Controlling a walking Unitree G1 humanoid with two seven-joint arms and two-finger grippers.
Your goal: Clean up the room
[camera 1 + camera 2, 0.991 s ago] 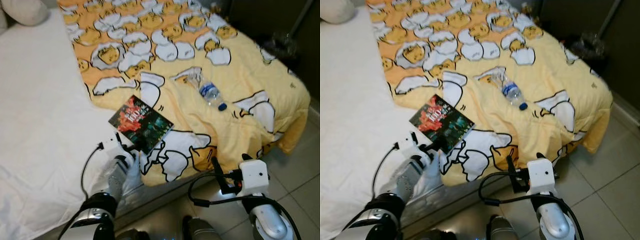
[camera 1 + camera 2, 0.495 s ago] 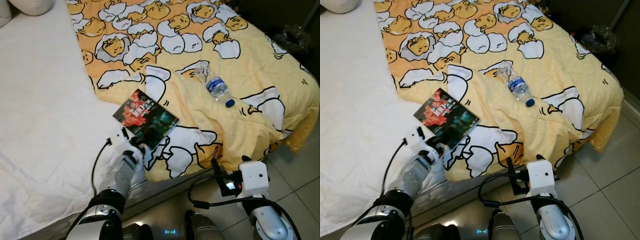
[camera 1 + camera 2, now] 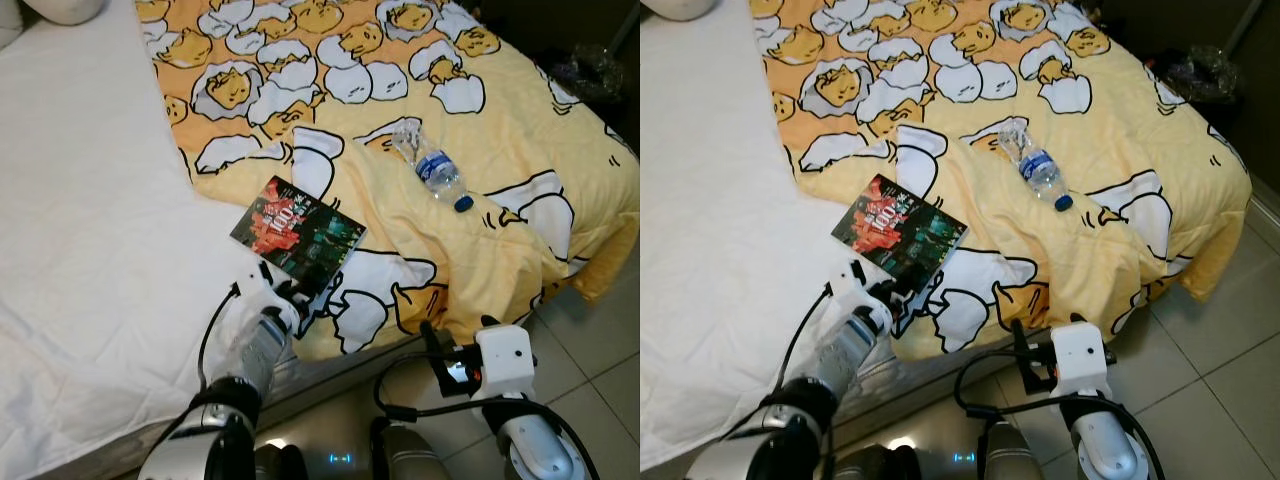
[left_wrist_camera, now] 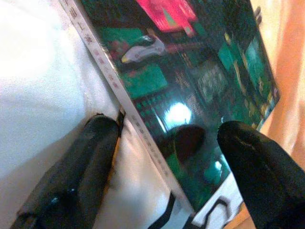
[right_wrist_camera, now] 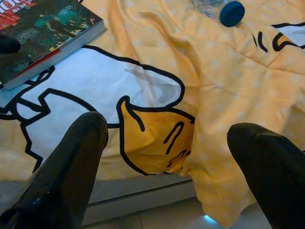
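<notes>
At frame centre, the left claw [image 3: 291, 291] is straddling the book [image 3: 298, 233] wide open, gripping nothing; squeezing evenly should work best.

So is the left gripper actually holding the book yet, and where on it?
Not yet. The left gripper is open, its fingers straddling the book at its near corner without closing. The right gripper is open and empty.
</notes>
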